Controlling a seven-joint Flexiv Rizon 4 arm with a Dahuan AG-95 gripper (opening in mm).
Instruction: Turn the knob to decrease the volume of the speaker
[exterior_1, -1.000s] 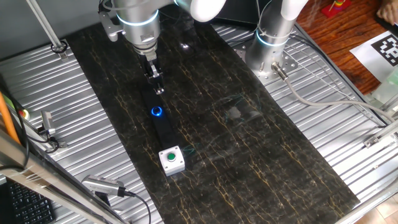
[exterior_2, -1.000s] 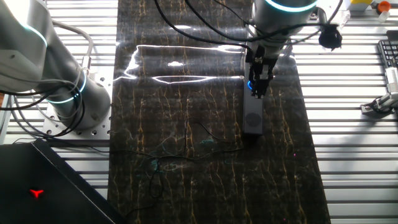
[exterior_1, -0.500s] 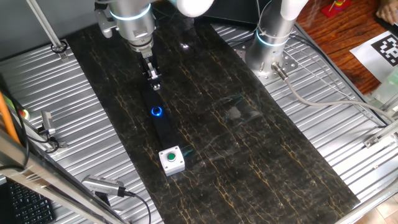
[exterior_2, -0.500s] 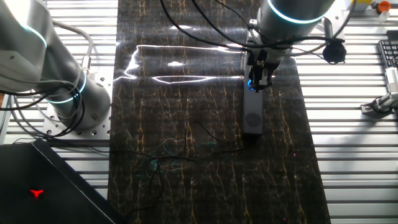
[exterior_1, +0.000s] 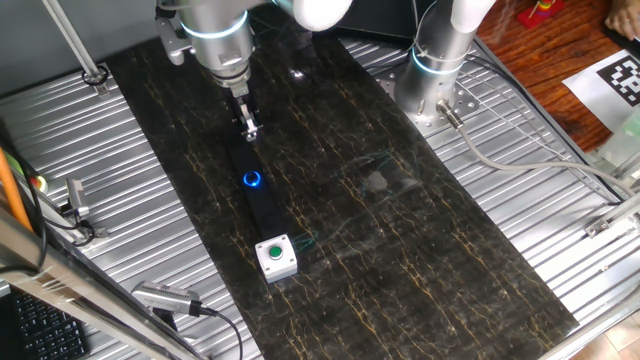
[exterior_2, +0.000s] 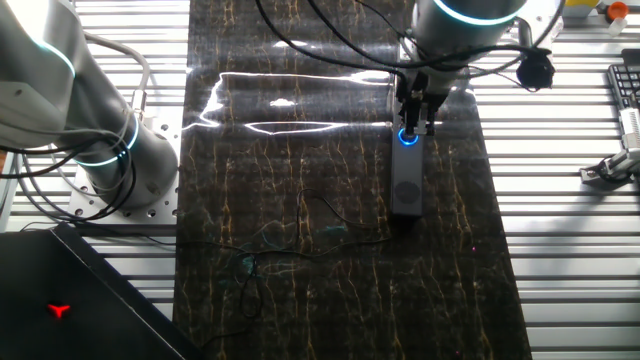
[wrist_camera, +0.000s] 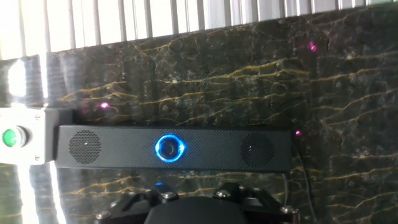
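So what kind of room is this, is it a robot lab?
Probably a robot lab or test bench. A robot arm's gripper hangs over a black speaker on a dark marbled table, a second arm's base is bolted nearby, and cables trail across ribbed metal panels.

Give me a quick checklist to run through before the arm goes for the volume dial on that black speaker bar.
1. Knob in sight and lit blue in all three views: ok.
2. Speaker lying flat on the dark mat, not tipped: ok.
3. Gripper lined up over the knob: ok; in one fixed view it hangs right at the blue ring.
4. Gripper touching the knob: not ok, a gap shows.
5. Fingers open wide enough for the knob: cannot tell, too small in the fixed views and not clear enough in the hand view.
6. White box with green button away from the knob: ok; it sits at the bar's other end.
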